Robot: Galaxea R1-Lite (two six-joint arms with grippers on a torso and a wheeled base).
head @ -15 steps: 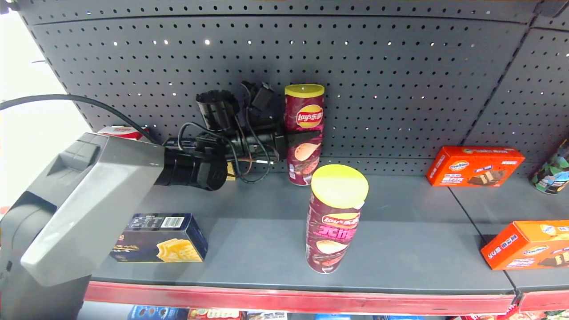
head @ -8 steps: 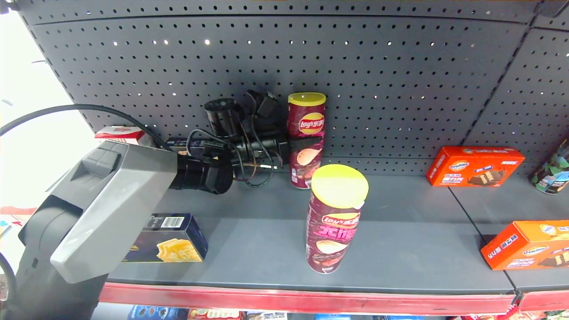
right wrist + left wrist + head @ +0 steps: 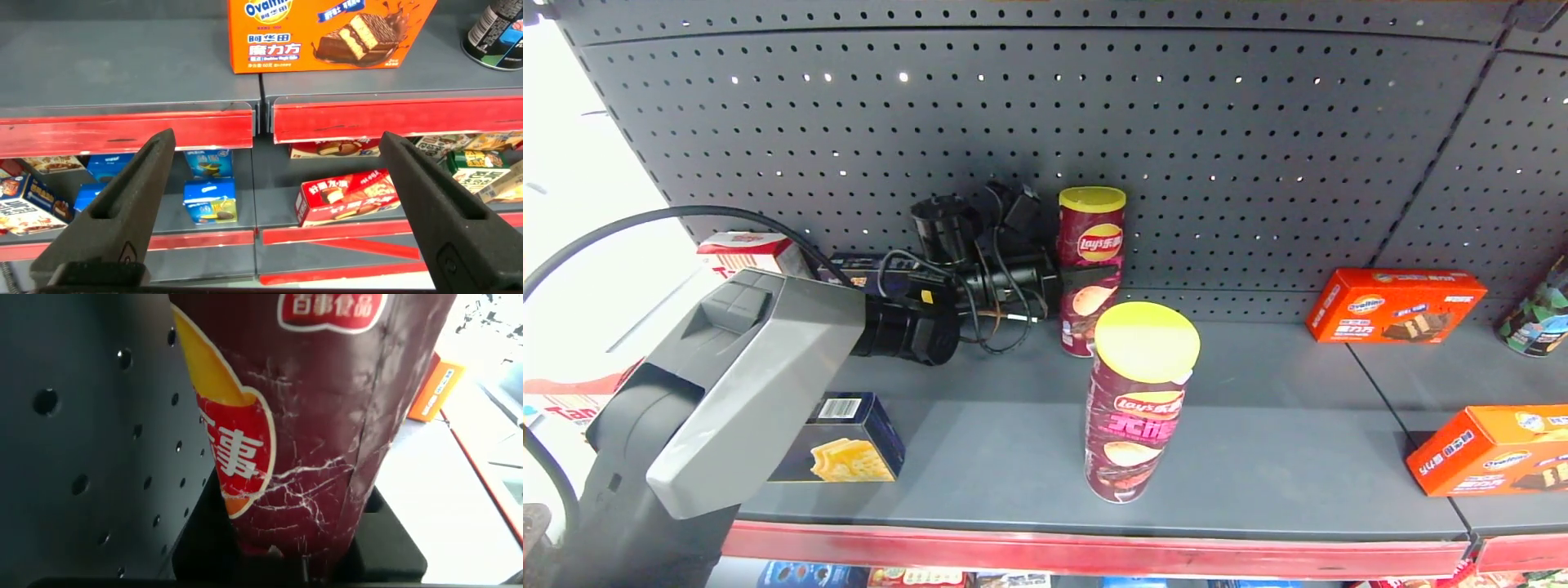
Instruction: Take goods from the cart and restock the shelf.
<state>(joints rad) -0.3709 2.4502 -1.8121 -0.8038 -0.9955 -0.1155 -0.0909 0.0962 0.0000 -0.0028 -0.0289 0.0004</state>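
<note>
I've got the left gripper [image 3: 1085, 276] with its fingers clamped round the middle of a tall maroon cardboard crisp tube [image 3: 1092, 237] with a yellow plastic lid. My marker is the matching maroon tube [image 3: 1137, 408] standing upright mid-shelf, so I'm calling everything off that one.

The held tube is behind the marker tube and a touch to its left. It's upright, close against the dark grey perforated back panel [image 3: 1176, 122]. Its base is down at the level of the grey metal shelf [image 3: 1274, 441], but I can't tell whether it's actually touching. On the left wrist camera I see its maroon wall sitting between the black fingers, with the panel's holes just beside it.

Left of the marker tube, toward the front edge, a dark blue cardboard box with a cracker picture [image 3: 854, 437] lies partly behind my arm. Further left and back there's a red and white box [image 3: 737, 249] by the panel. Right of the marker tube and further back lies a flat orange-red cardboard box [image 3: 1392, 304]. Right again, near the front edge, is a second orange box [image 3: 1490, 449].

The right gripper [image 3: 274, 212] has its fingers spread wide apart, facing red shelf-edge strips [image 3: 131, 129] with small boxes on the tiers below them.
</note>
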